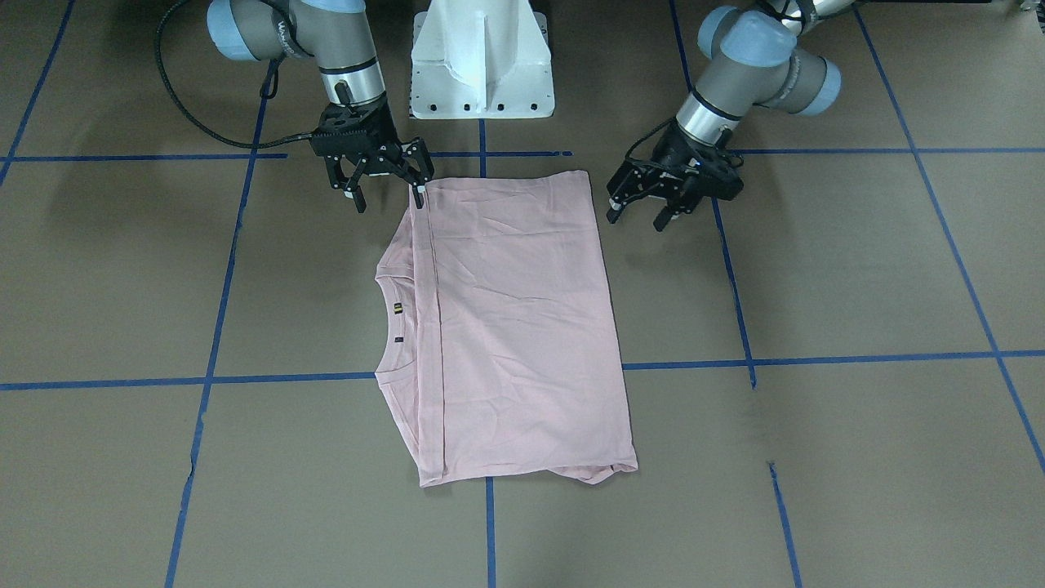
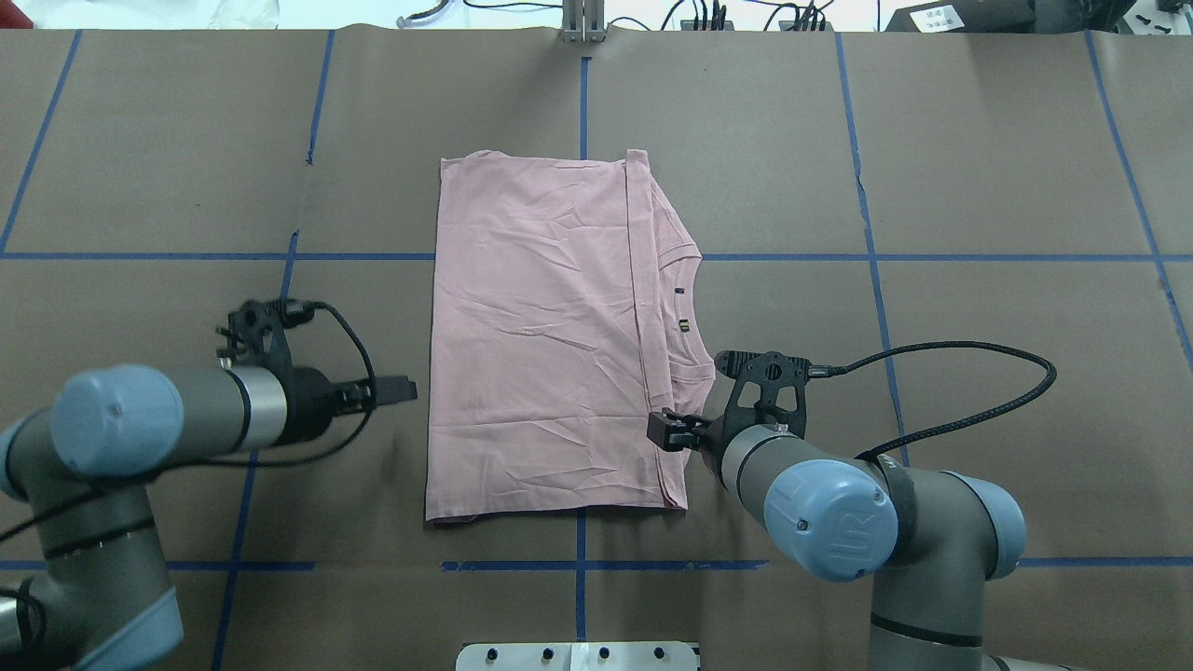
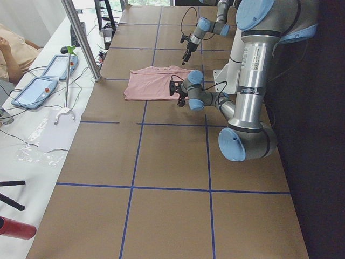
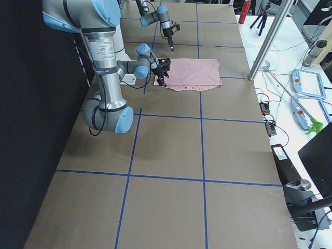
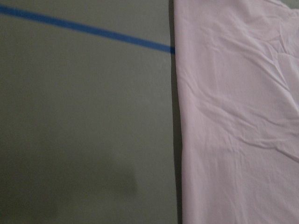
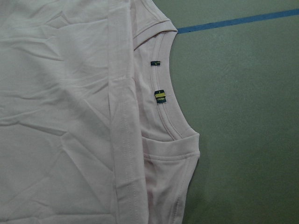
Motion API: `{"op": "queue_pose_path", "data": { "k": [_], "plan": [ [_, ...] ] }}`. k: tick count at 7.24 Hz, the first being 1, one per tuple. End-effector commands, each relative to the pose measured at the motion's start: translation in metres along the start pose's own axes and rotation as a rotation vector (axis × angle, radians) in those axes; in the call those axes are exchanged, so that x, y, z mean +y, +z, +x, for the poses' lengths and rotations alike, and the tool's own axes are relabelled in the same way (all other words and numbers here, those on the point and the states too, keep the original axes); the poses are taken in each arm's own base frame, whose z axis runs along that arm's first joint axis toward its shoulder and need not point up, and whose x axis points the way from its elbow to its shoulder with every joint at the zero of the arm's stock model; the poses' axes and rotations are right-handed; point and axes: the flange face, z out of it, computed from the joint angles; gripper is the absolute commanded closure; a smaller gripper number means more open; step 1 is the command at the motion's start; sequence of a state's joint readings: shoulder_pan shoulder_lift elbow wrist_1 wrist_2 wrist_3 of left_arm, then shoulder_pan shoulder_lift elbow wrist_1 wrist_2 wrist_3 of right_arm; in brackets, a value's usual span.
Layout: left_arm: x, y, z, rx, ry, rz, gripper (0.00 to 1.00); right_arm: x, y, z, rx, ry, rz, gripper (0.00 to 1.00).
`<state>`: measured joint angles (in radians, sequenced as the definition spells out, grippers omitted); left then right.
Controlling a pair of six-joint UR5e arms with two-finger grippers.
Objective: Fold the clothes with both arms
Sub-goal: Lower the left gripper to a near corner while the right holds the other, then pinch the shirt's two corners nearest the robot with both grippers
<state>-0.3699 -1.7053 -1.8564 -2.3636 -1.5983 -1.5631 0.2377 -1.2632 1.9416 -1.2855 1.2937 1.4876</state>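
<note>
Although its fingers are hard to make out from overhead, the left gripper (image 1: 637, 219) is seen released beside the folded T-shirt (image 1: 514, 327), laid mid-way on the surface (image 1: 857, 269), print hidden; the right gripper (image 1: 388, 200) is released, one fingertip (image 1: 420, 196) at its corner.

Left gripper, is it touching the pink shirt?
Apart. The overhead view shows bare table between the left gripper and the edge of the T-shirt.

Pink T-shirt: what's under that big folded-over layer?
Past the folded layer's hem, only the collar strip with two small tags and the shoulder parts on both sides of it show. Everything else beneath, sleeves and any print included, is covered.
</note>
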Motion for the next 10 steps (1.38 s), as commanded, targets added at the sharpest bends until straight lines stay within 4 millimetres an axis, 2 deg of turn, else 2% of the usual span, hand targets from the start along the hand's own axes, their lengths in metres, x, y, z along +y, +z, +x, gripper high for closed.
{"op": "queue_pose_path", "data": {
  "k": [1, 3, 4, 9, 10],
  "plan": [
    [0.056, 0.006, 0.009, 0.009, -0.136, -0.020, 0.38, 0.000, 0.000, 0.000, -0.001, 0.001, 0.001, 0.00],
    [0.072, 0.011, 0.010, -0.024, -0.174, -0.025, 0.44, 0.000, 0.000, 0.000, 0.000, 0.000, 0.001, 0.00],
    [0.073, 0.011, 0.011, -0.025, -0.173, -0.027, 0.46, 0.000, 0.000, 0.000, -0.001, 0.001, 0.001, 0.00],
    [0.088, 0.014, 0.013, -0.052, -0.185, -0.055, 0.47, 0.000, 0.002, 0.001, 0.005, 0.001, 0.000, 0.00],
    [0.093, 0.015, 0.019, -0.047, -0.190, -0.062, 0.48, 0.000, 0.002, 0.001, 0.005, -0.001, 0.000, 0.00]
  ]
}}
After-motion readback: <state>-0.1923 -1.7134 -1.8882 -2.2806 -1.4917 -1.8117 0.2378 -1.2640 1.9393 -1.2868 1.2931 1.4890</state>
